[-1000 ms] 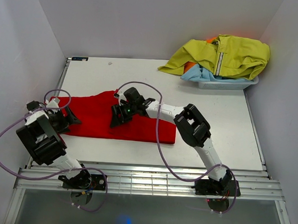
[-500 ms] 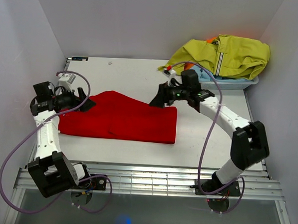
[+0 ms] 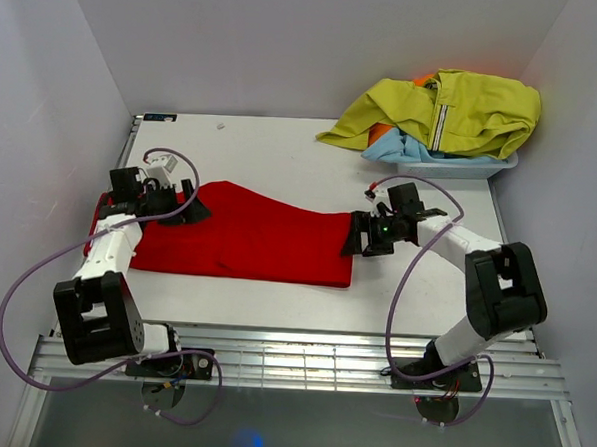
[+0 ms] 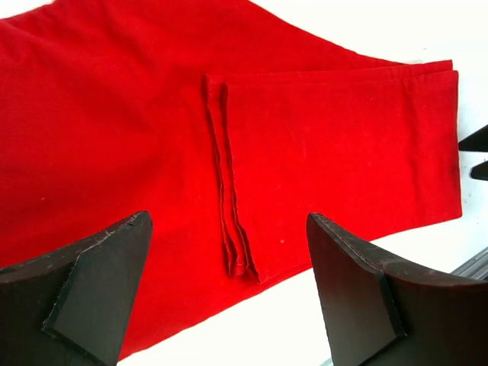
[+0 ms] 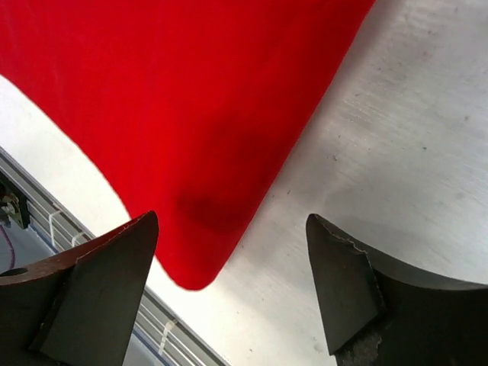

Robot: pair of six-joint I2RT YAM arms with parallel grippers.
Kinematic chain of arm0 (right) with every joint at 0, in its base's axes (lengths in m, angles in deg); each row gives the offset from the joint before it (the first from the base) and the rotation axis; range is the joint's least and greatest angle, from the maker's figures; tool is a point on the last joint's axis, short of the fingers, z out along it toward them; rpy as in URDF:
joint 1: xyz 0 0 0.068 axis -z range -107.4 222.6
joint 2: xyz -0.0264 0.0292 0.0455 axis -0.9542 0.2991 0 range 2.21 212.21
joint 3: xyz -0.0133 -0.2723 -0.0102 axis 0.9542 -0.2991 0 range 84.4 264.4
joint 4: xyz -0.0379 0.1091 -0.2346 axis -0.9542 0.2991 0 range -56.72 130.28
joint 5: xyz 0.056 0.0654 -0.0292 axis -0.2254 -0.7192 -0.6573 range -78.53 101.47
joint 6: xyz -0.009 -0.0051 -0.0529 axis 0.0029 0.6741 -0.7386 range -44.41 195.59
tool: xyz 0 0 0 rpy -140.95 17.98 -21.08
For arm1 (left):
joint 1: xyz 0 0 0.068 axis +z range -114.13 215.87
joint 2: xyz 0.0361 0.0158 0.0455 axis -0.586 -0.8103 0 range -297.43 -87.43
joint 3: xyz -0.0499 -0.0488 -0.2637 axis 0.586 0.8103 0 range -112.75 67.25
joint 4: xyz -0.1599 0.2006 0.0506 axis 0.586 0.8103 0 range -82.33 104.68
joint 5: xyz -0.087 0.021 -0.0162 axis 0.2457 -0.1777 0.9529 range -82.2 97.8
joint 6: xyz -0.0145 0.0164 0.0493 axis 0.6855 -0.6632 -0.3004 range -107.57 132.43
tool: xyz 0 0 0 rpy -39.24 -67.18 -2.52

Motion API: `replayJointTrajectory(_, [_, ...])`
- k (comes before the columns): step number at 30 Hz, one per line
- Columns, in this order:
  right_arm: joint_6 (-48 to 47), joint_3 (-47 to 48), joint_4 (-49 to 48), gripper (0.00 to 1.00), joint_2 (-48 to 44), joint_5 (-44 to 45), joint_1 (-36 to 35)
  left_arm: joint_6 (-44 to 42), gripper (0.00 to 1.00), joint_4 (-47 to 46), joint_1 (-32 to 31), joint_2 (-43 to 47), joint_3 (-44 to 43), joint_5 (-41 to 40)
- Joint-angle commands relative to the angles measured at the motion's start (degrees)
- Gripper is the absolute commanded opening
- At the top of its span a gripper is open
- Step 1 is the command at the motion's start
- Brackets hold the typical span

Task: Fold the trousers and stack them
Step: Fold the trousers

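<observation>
Trousers [image 3: 257,243] are lying folded flat; left gripper [image 3: 192,210] and right gripper [image 3: 353,245] are hovering wide open, needing even grips through all layers.

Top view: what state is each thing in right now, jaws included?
trousers, folded over, flat on the table, ungripped
left jaws, open, empty
right jaws, open, empty
jacket, crumpled over the bin
</observation>
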Motion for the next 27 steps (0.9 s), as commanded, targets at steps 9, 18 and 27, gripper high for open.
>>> replayJointTrajectory(9, [-0.9,2.6,-5.6,0.40,11.9,-15.1,3.7,4.3,0.94,-2.5,-2.4,-4.5,0.3,-10.3])
replayJointTrajectory(18, [-8.1,-5.4,-12.9,0.08,13.8,-32.7,16.4,5.8,0.89,-2.9,-0.8,-9.7,0.7,-8.7])
replayJointTrajectory(27, [-26.7,0.3,5.5,0.08,20.9,-38.6,25.6,6.8,0.76,-1.8,0.3,-13.3,0.6,-3.5])
